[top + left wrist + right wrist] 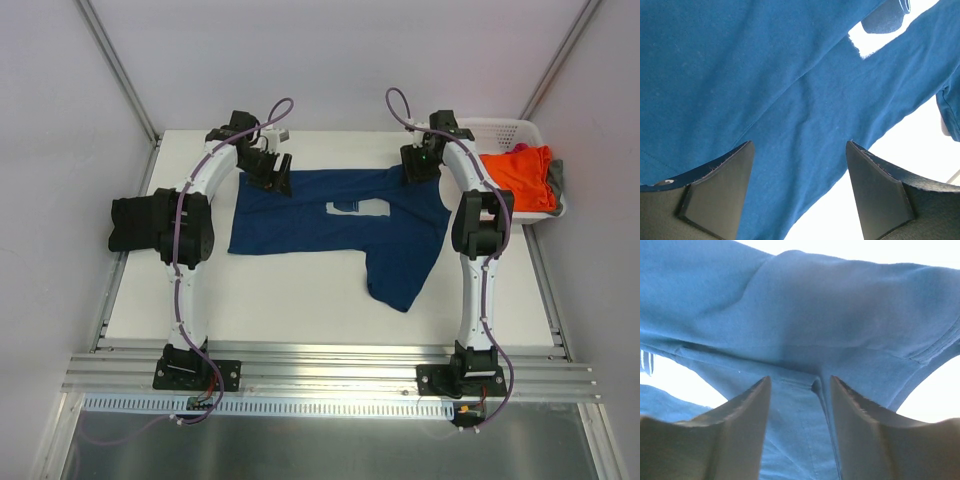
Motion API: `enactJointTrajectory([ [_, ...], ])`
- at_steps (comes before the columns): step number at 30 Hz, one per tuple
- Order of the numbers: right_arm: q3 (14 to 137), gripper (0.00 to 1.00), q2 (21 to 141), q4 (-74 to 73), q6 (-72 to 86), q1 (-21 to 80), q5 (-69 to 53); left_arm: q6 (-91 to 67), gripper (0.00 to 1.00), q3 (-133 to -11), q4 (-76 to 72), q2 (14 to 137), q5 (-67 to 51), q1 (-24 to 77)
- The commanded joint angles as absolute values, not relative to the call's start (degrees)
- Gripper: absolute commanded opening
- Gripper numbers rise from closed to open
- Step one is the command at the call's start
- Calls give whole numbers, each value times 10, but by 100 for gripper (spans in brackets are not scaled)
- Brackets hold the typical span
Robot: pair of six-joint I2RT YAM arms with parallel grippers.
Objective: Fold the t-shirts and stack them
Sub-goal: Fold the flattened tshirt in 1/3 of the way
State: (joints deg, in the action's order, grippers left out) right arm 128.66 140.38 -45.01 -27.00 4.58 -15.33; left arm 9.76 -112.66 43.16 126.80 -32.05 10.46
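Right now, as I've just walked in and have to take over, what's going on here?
Two robot arms are working on a navy blue t-shirt spread on the table. The left arm and the right arm both reach to its far edge, the left's jaws open over the cloth, the right's closing. An orange shirt lies with others in the white basket at the far right.

The navy blue cloth t-shirt [340, 225] lies spread, a little rumpled, across the middle of the white desk [300, 310], pale square print [358, 208] facing up; its right part trails toward the near edge in a skewed flap. The orange t-shirt [520, 178] sits bunched in the white plastic basket [500, 128] at the far right corner; pink cloth [522, 148] peeks out behind it, grey cloth [557, 180] at its right.
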Motion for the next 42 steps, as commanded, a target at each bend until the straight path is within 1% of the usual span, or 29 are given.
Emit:
enactJointTrajectory([
  [1,1315,52,1412,-442,-261,43,-166,104,74,-1133,442,1229,-324,107],
  [3,1307,47,1413,-450,-260,43,-173,105,74,-1139,441,1230,-322,108],
  [4,1303,35,1412,-452,-260,44,-178,105,74,-1140,442,1230,-323,109],
  [6,1296,27,1412,-458,-260,44,-185,105,74,-1143,442,1230,-320,109],
  [7,1295,25,1412,-459,-260,43,-185,106,74,-1143,442,1231,-319,108],
  [11,1289,25,1406,-463,-260,43,-183,104,74,-1143,441,1233,-323,109],
  [12,1288,8,1405,-463,-264,43,-182,104,74,-1144,441,1234,-323,109],
  [13,1288,1,1404,-465,-263,44,-178,105,74,-1145,441,1233,-323,109],
  [16,1282,0,1387,-471,-264,43,-175,106,73,-1149,442,1234,-323,109],
  [21,1230,1,1311,-480,-267,45,-167,98,73,-1157,442,1250,-338,109],
  [29,1136,1,1195,-518,-255,69,-172,76,72,-1222,440,1293,-387,105],
  [30,1115,4,1179,-521,-252,79,-175,75,72,-1228,440,1300,-391,105],
  [32,1094,6,1171,-528,-250,91,-188,77,72,-1242,439,1303,-397,105],
  [33,1086,10,1168,-533,-250,106,-192,76,72,-1246,439,1310,-398,105],
  [38,1066,11,1175,-534,-237,143,-204,63,71,-1255,439,1315,-412,98],
  [41,1068,24,1174,-543,-238,168,-197,58,70,-1251,439,1310,-421,90],
  [42,1065,27,1172,-544,-237,171,-197,58,70,-1249,439,1308,-423,88],
])
